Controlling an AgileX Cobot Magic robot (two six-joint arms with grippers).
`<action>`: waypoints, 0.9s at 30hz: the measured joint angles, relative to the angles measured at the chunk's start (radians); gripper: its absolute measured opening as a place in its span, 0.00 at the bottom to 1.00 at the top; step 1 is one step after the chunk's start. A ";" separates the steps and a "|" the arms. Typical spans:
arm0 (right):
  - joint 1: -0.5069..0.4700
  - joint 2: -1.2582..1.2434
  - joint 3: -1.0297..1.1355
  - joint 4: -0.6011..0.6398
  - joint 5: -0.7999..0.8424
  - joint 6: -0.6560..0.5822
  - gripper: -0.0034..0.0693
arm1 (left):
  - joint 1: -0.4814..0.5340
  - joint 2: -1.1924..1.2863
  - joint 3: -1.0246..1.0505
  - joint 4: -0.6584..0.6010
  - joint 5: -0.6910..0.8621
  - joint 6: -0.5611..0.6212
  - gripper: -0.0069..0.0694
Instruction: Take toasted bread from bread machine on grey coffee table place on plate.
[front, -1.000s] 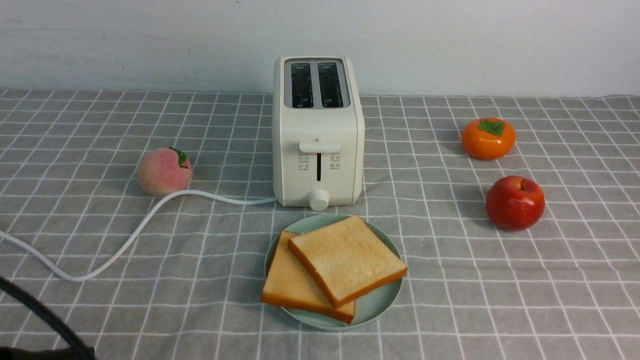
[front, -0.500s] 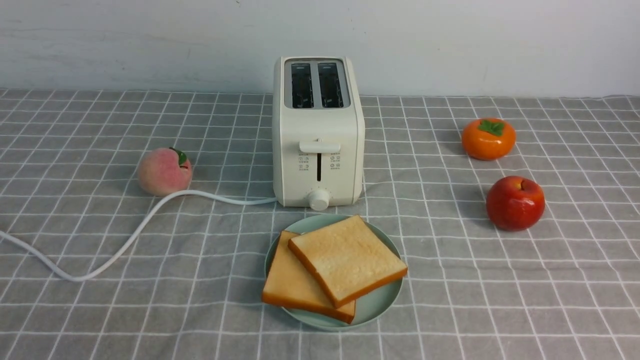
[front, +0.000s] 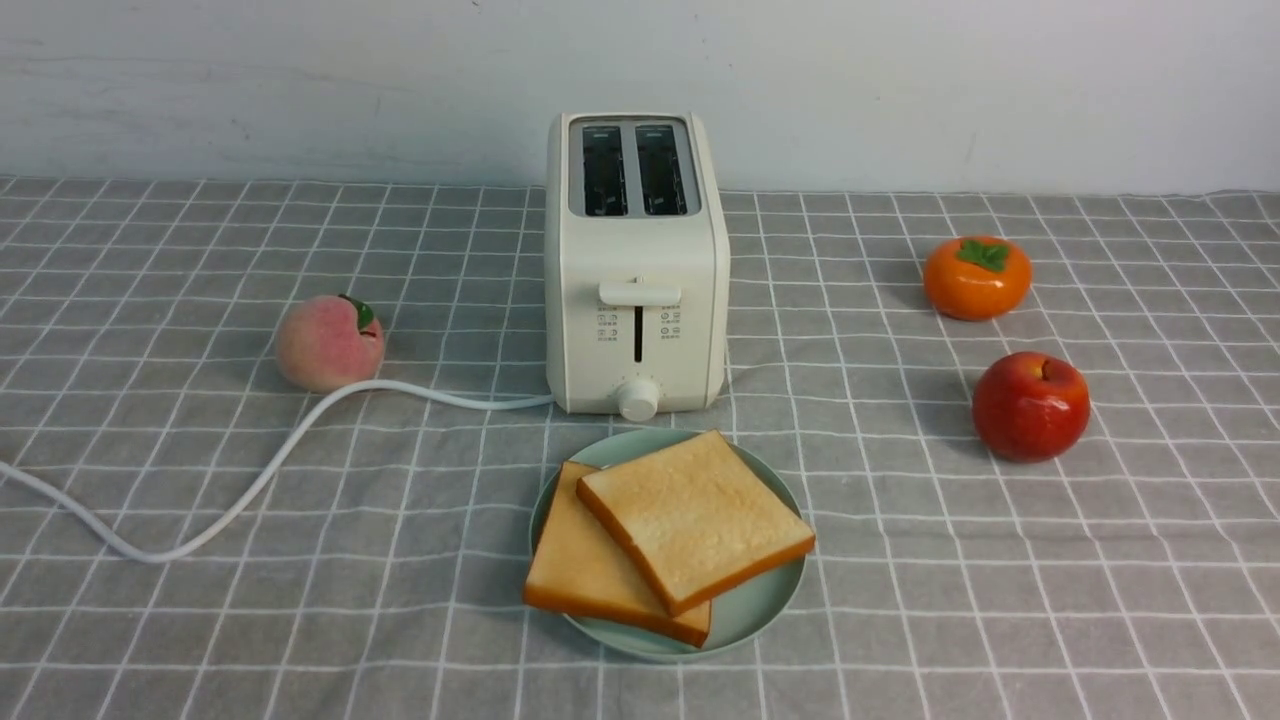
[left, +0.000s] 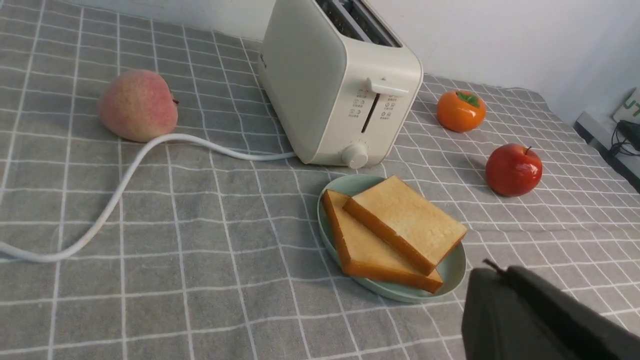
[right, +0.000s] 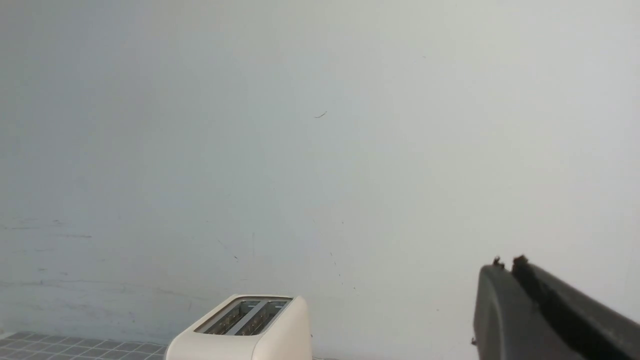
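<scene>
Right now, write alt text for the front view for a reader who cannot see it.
Two slices of toasted bread lie overlapping on a mint-green plate in front of a cream bread machine with empty slots, on the grey coffee table. A peach sits left beside the cord; a persimmon and apple sit right.

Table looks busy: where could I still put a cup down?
On the table, bare cloth lies nearer the camera than the cord, and right of the plate below the apple. It's crowded between toaster and plate.
</scene>
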 joint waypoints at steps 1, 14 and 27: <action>0.000 0.000 0.000 0.000 0.000 0.000 0.08 | 0.002 -0.001 0.003 0.000 -0.007 0.002 0.07; 0.000 0.000 0.000 0.000 -0.004 0.000 0.11 | 0.226 -0.139 0.517 0.094 -0.365 0.028 0.07; 0.000 0.000 0.000 0.000 -0.004 -0.001 0.12 | 0.220 -0.139 0.526 0.122 -0.274 0.026 0.07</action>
